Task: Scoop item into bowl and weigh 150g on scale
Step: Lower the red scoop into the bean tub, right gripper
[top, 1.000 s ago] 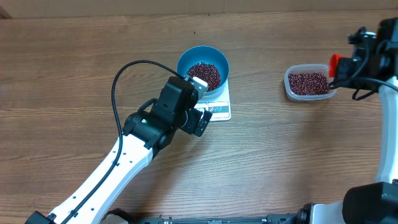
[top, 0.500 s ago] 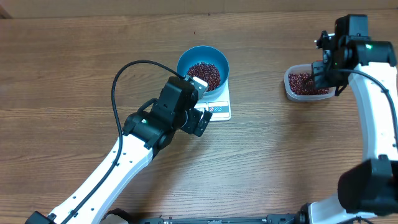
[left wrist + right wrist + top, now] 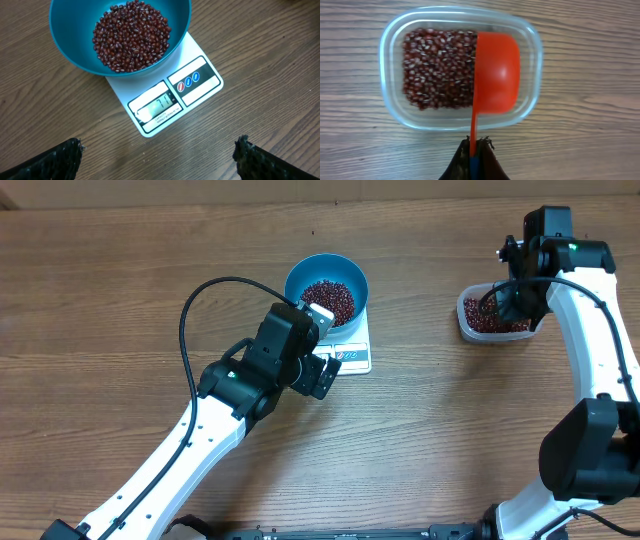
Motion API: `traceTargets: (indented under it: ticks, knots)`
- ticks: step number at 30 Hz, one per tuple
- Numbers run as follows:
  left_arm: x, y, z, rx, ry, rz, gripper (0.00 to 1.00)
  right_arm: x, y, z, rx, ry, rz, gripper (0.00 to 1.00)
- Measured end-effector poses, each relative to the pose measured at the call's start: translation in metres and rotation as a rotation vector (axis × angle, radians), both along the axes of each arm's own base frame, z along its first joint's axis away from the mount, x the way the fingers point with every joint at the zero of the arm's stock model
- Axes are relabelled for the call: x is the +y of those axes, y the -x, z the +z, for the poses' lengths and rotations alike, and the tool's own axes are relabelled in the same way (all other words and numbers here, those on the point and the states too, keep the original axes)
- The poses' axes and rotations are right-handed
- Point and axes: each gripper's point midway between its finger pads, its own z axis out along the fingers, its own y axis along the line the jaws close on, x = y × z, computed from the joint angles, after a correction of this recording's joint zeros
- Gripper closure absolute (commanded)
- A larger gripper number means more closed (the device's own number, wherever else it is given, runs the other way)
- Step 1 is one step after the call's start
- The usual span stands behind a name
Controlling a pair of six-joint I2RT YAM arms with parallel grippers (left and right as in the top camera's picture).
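Bowl: The blue bowl (image 3: 70, 47) sat on the scale (image 3: 167, 97), covering the end away from the buttons.
Beans weighed: A heap of dark red beans (image 3: 131, 34) lay in the bowl on the scale, filling its bottom but well below the rim.
Display: The scale's display (image 3: 156, 106) showed two digits, the first a 7; you could judge that as about half the target.
Left gripper: Your left gripper (image 3: 157, 156) hung just beside the display edge of the scale, jaws spread wide and holding nothing.
Right gripper: Your right gripper (image 3: 476, 160) was clamped tight on the handle of the orange-red scoop (image 3: 496, 72), well apart from the scale.
Scoop: Its cup lay over one end of the clear plastic tub (image 3: 387, 75), and no beans showed on its visible face.
Supply: The tub stood well apart from the scale and held a full layer of beans (image 3: 437, 67).
Done: Part of the weight was in the bowl.
Left: More scoops from the tub to the bowl on the scale, then fine topping up, by my judgement.
Risk: Beans could spill on the wooden table (image 3: 260, 40) on the way to the scale.
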Motion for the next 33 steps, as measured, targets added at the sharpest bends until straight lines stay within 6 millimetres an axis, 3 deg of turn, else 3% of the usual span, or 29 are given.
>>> traceTargets:
  ticks: [9,18,33]
  knots:
    - [0.0,0.0,0.0,0.0,0.0,0.0,0.0,-0.007,-0.003,0.0,-0.005,0.039,-0.006,0.96]
    - [0.0,0.0,0.0,0.0,0.0,0.0,0.0,-0.008,-0.005,-0.022,0.049,0.037,-0.004,0.96]
    - [0.0,0.0,0.0,0.0,0.0,0.0,0.0,-0.019,-0.013,-0.032,0.057,0.096,-0.006,0.96]
